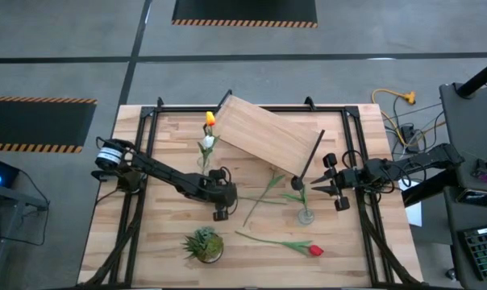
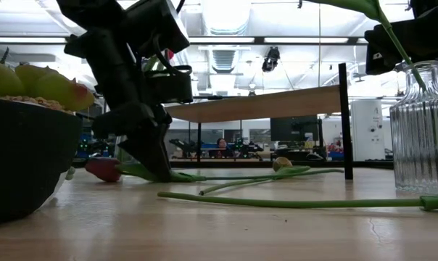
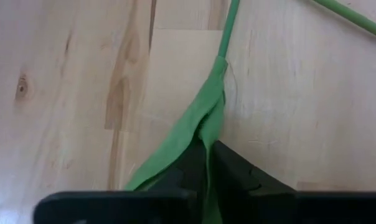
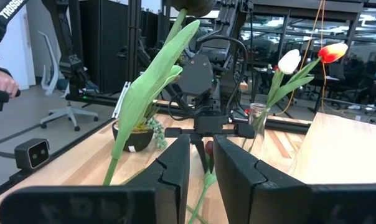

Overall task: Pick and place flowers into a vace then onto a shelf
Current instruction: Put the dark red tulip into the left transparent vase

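My left gripper [image 1: 221,211] is down at the table's middle, shut on a green tulip leaf [image 3: 197,127]. That tulip lies flat, with its reddish head [image 2: 103,169] beside the fingers. My right gripper [image 1: 318,188] is empty beside another tulip in a ribbed glass vase [image 2: 422,130], and its long leaf [image 4: 147,93] rises in front of the wrist camera. A red tulip [image 1: 314,250] lies on the near part of the table. A second vase [image 1: 203,163] holds a yellow and a white tulip. The shelf [image 1: 268,133] stands askew at the far side. My left gripper pinches the tulip's leaf [image 3: 206,146] near where it joins the stem, between the two fingers. The fingers come from above, slanting down [image 2: 150,148]. The tulip lies on the table, and its stem [image 3: 228,28] runs on away from the fingers. My right gripper holds nothing between its two fingers, level from the table's right side and beside the stem. The tulip stands nearly upright. Its lower stem [image 2: 402,54] slants down into the vase's mouth.
A small potted plant [image 1: 205,244] in a dark bowl stands near the table's near-left part. One more green stem [image 1: 260,201] lies between the two grippers. The shelf's black leg [image 2: 343,119] stands behind the lying stems. Black frame rails run along the table's left and right sides.
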Controlling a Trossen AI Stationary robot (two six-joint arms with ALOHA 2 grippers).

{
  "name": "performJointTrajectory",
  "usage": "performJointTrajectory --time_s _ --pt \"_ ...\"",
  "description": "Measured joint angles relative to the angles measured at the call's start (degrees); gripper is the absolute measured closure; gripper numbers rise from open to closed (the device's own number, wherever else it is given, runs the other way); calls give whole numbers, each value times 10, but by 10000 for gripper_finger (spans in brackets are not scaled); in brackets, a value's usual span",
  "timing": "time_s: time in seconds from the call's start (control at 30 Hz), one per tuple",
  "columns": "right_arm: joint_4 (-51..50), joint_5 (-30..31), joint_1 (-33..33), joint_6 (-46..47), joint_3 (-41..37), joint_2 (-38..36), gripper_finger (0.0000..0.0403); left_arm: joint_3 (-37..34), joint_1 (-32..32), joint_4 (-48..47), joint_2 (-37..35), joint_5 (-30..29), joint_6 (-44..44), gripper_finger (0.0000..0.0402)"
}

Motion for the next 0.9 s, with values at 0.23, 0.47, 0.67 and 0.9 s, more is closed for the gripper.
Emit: performJointTrajectory --time_s 0.23,0.47,0.67,0.9 --pt "0 0 0 0 0 0 339 0 0 -2 -6 0 0 400" --pt "0 0 0 0 0 0 339 2 0 -1 -17 2 0 401" --pt "0 0 0 0 0 0 339 30 0 -6 -23 10 1 401" --pt "0 0 0 0 0 0 339 66 0 -73 -25 17 11 401"
